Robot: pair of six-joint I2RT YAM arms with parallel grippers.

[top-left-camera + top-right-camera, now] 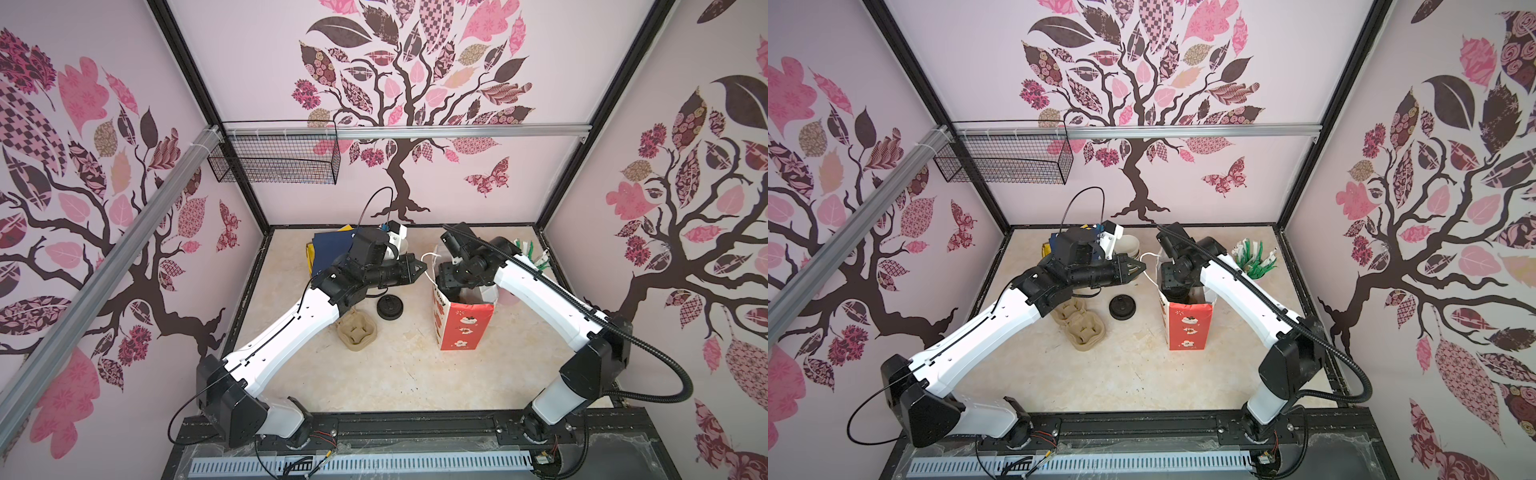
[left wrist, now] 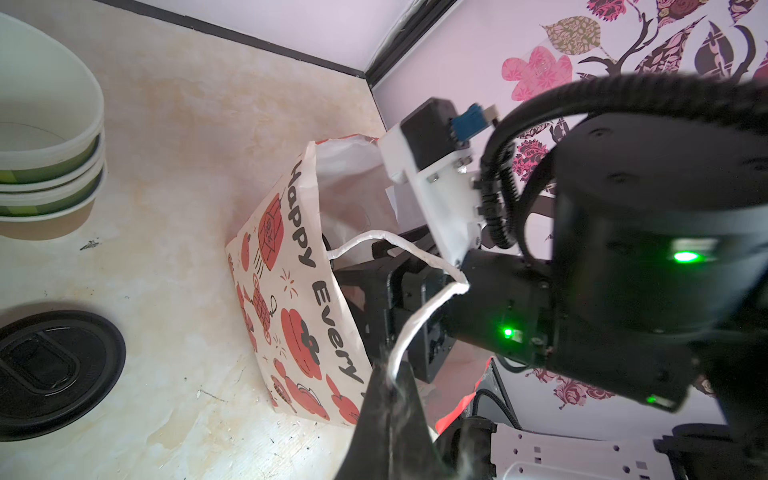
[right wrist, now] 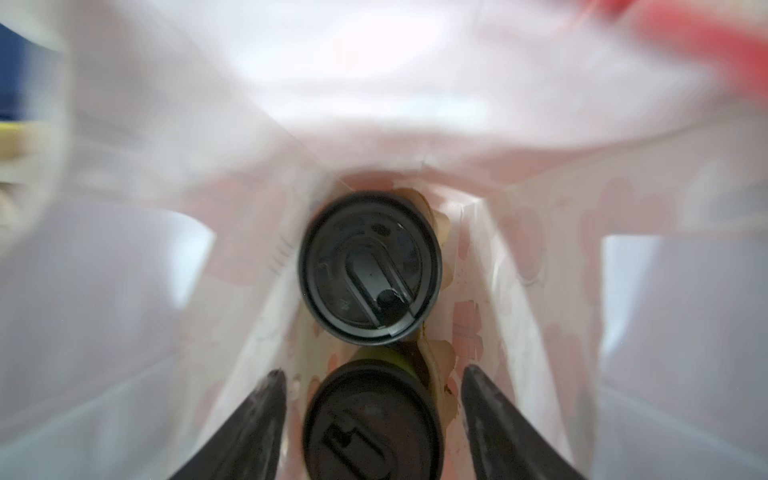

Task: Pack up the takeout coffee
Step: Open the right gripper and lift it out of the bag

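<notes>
The takeout coffee stands inside a red and white paper bag (image 1: 461, 328) (image 1: 1187, 328) (image 2: 291, 291). It shows as two black sip lids in the right wrist view, a far cup (image 3: 370, 268) and a near cup (image 3: 370, 419) with a sliver of green side. My right gripper (image 3: 374, 372) is down in the bag and open. Its fingers (image 3: 266, 415) flank the near lid with a gap on each side. My left gripper (image 1: 422, 268) (image 1: 1142, 268) (image 2: 392, 374) is shut on the bag's white string handle (image 2: 415, 328), holding it at the bag's left rim.
A loose black lid (image 1: 389, 308) (image 1: 1122, 307) (image 2: 50, 370) and a brown pulp cup carrier (image 1: 356, 332) (image 1: 1084, 332) lie left of the bag. Stacked empty green cups (image 2: 50, 166), dark blue and yellow bags (image 1: 328, 249) and a holder of sachets (image 1: 1254, 259) stand at the back.
</notes>
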